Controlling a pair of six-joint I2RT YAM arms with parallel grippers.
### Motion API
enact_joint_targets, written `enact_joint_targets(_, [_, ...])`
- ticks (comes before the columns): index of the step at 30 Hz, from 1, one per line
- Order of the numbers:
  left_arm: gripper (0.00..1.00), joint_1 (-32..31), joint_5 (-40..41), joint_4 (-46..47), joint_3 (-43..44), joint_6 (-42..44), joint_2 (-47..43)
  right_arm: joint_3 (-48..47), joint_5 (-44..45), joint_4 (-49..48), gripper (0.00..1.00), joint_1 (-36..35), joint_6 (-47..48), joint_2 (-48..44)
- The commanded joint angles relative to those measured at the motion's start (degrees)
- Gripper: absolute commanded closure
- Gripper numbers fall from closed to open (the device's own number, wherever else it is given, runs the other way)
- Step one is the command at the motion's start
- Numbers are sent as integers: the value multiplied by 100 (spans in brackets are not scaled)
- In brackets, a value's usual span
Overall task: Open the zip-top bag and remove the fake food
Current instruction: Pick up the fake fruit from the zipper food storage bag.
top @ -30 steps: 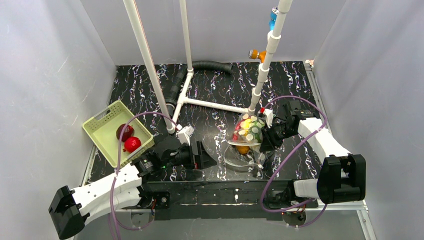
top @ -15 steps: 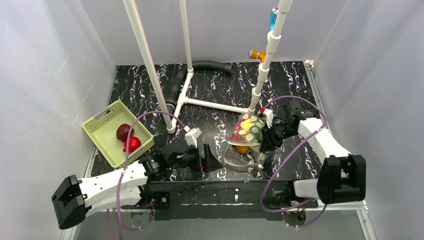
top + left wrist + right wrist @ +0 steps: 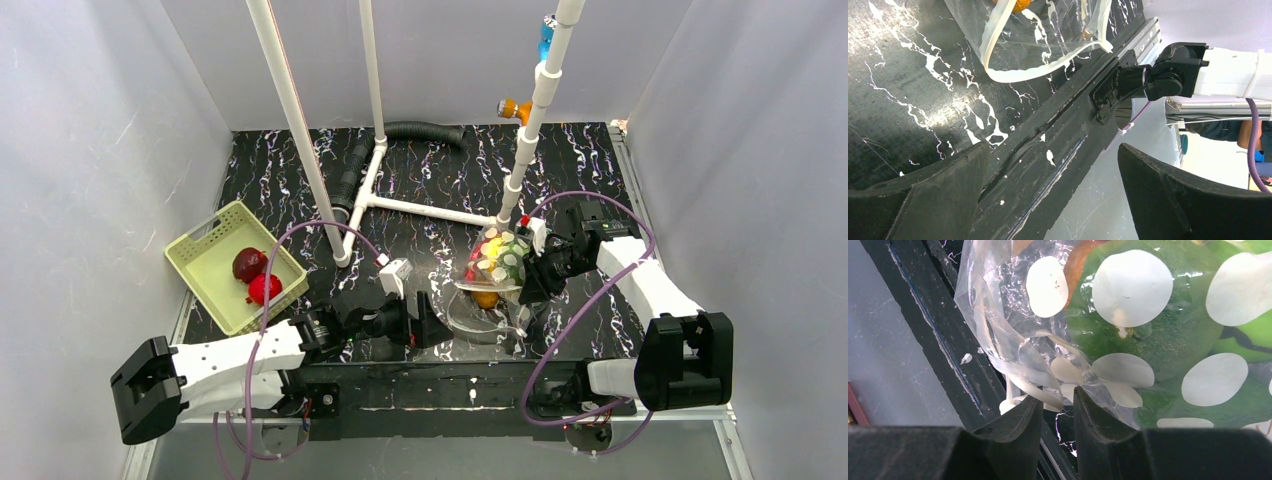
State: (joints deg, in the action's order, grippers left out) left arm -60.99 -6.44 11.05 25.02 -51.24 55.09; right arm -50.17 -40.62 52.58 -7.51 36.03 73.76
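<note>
The zip-top bag (image 3: 494,272), clear with pale round dots, rests on the table right of centre, bulging with fake food (image 3: 497,262) in red, yellow and green. My right gripper (image 3: 528,282) is part open at the bag's plastic near its white zip strip (image 3: 1048,401). A green piece (image 3: 1158,325) fills the right wrist view behind the dots. The bag's open mouth (image 3: 1038,55) droops onto the table. My left gripper (image 3: 428,322) is open and empty, just left of that mouth, its fingers (image 3: 923,200) spread wide.
A pale green perforated basket (image 3: 200,262) at the left holds a dark red fruit (image 3: 247,264) and a red one (image 3: 263,289). White pipes (image 3: 400,206) and a black hose (image 3: 425,132) stand behind. The black front rail (image 3: 440,385) runs under both grippers.
My left arm has swung right, away from the basket, and its open gripper now sits close to the bag's mouth. The right gripper and the bag have not moved.
</note>
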Motion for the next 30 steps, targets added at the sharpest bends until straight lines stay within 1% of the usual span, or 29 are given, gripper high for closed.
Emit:
enact_joint_targets(1, [1,-70,229,256,109,136,73,-222,-160,69,64,27,79,-133])
enact_joint_targets(21, [0,-209,404,555,64,381,229,-229,-178,94,64,21,89,-120])
enact_joint_targets(30, [0,-353,563,850,203,945,572,-226,-184,80,64,20,97,-140])
